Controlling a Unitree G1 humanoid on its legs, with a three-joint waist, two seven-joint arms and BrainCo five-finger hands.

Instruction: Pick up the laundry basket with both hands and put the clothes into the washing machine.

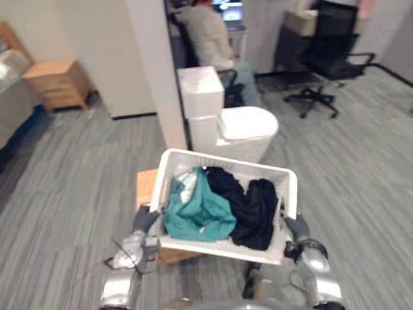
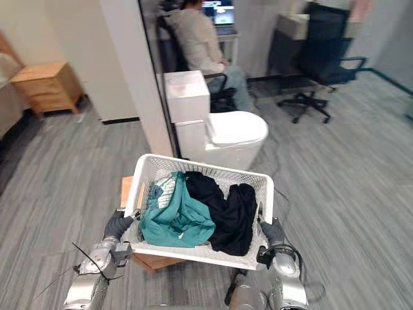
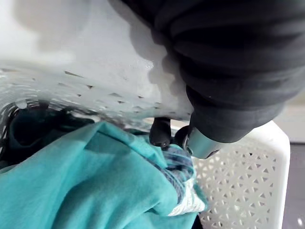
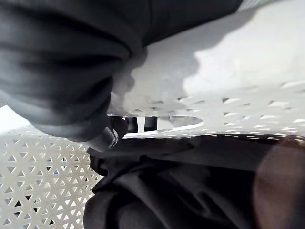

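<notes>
I hold a white mesh laundry basket (image 1: 193, 155) in front of me, above a low wooden stand (image 1: 146, 184). Inside lie a teal garment (image 1: 197, 212) on the left and a black garment (image 1: 256, 210) on the right. My left hand (image 1: 144, 220) grips the basket's left side; its dark fingertips (image 3: 160, 132) curl over the rim beside the teal cloth (image 3: 86, 181). At the right side, my right hand (image 1: 297, 227) has its fingertips (image 4: 129, 125) hooked through the handle slot above the black cloth (image 4: 181, 191). A white toilet (image 1: 248, 129) with its lid down stands just beyond the basket.
A white box (image 1: 201, 90) sits against the toilet, next to a white pillar (image 1: 158, 71). A person (image 1: 210, 32) sits at a desk behind it. A black office chair (image 1: 329, 58) stands at the back right, a wooden cabinet (image 1: 58, 81) at the back left.
</notes>
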